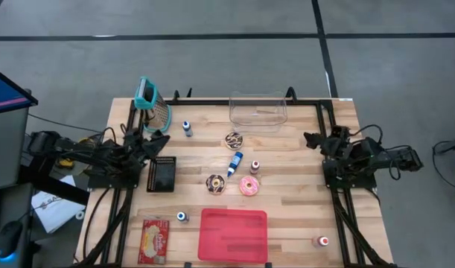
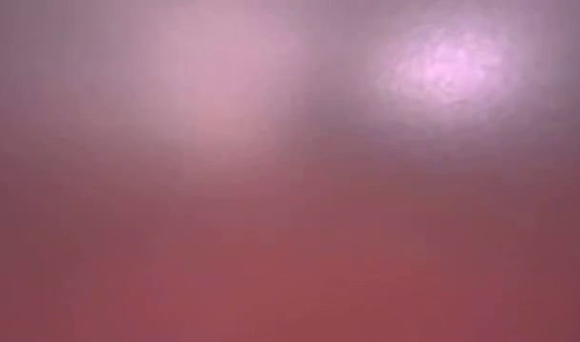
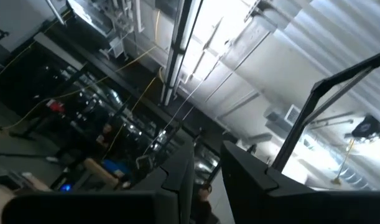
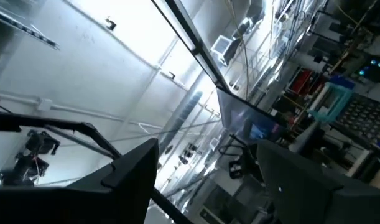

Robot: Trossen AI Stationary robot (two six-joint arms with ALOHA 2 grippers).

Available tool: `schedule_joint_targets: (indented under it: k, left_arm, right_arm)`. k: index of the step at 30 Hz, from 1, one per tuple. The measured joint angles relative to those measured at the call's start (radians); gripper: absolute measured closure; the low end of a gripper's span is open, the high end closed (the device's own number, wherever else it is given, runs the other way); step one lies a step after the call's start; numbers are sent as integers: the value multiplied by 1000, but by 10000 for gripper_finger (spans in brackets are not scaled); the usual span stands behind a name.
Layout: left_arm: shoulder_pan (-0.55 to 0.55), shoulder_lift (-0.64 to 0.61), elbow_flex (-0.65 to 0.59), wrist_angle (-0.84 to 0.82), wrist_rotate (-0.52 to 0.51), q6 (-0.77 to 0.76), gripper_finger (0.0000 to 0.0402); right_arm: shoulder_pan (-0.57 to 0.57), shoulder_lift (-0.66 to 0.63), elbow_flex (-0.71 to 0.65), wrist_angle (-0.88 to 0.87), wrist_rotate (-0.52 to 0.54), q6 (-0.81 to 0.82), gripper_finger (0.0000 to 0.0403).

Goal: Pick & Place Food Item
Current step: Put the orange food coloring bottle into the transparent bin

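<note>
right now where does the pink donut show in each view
high view: the pink donut lies on the wooden table, right of the chocolate donut and just beyond the red tray.
low view: not in it; the picture is a reddish blur.
left wrist view: not in it; only the room.
right wrist view: not in it; the room and the teal grater.
shared landmark: the teal grater, in the high and right wrist views.

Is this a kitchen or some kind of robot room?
Probably a robot lab or workshop, not a kitchen. Two robot arms sit folded at the sides of a wooden table on a bare grey floor, toy-like doughnuts such as the pink doughnut lie on it, and the wrist views show ceiling pipes and cables.
</note>
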Motion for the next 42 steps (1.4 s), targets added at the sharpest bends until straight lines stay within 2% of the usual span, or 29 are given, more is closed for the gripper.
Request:
schedule_joint_targets:
  k: [3,6,10,12,16,20,23,24,26,29,31,34,36,39,42]
  left_arm:
    - [0,48,14,30,1,0,325]
    - [0,70,19,59,2,4,325]
    - [0,72,19,75,3,6,325]
    - [0,72,19,91,4,7,325]
    - [0,72,19,113,5,18,325]
    - [1,72,19,122,6,37,325]
    - [4,72,19,124,7,37,325]
    - [4,72,19,126,7,34,325]
    - [4,72,19,132,7,28,325]
    - [4,69,19,136,7,10,325]
    - [4,65,19,136,6,6,325]
    - [3,58,20,137,6,-1,325]
    - [1,50,20,138,6,-16,325]
    - [1,49,20,139,17,-24,325]
    - [1,50,20,137,18,-54,325]
  right_arm:
    - [0,0,8,-7,38,27,138]
    - [0,0,10,-4,20,81,138]
    - [10,19,11,73,-141,175,138]
    - [36,54,22,127,-186,204,138]
    - [115,193,145,164,-264,170,138]
    - [196,425,344,159,-332,35,138]
    - [235,617,532,102,-469,1,138]
    - [239,675,607,25,-518,22,138]
    - [246,788,769,-264,-625,102,138]
    - [292,950,1008,-889,-788,168,138]
    - [332,1058,1139,-1273,-866,138,138]
    - [379,1181,1245,-1659,-948,82,138]
    - [415,1228,1284,-1749,-975,87,138]
    - [480,1278,1294,-1740,-975,157,138]
    - [544,1321,1294,-1745,-908,287,138]
